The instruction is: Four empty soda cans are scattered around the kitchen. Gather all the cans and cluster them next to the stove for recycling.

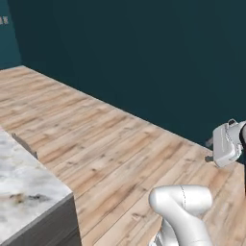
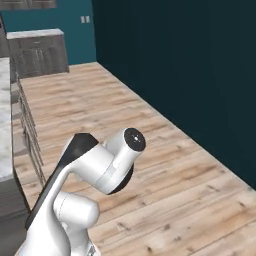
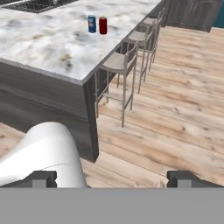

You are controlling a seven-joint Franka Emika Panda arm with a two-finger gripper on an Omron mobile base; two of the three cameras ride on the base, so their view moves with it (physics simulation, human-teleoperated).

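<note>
Wooden plank floor (image 3: pixel 175 109) runs through this kitchen, with a dark teal wall (image 1: pixel 144 57) along its far side in both base views. Nearest in the hand view, the tool (image 3: pixel 112 178) shows its two dark finger tips (image 3: pixel 41 178) far apart at the bottom corners, spread wide with nothing between them, hanging over bare floor.

Just beyond stands the corner of a marble-topped bench (image 3: pixel 52 48) on dark grey sides. Along its right edge a row of light bar stools (image 3: pixel 118 65) with thin metal legs is drawn in close under the overhang, one behind another.

Farther back on the bench top, near that same edge, two soda cans stand upright side by side, touching or almost so: a blue can (image 3: pixel 92 23) on the left and a red can (image 3: pixel 103 25) on the right. Behind them, at the far left corner of the top, lies a dark cooktop (image 3: pixel 30 5), well apart from the cans.

From the left base view, a corner of the marble bench sits at lower left, while the arm's white wrist (image 1: pixel 227 143) reaches in at the right edge. From the right base view, dark cabinets (image 2: pixel 37 52) stand against the far wall.
</note>
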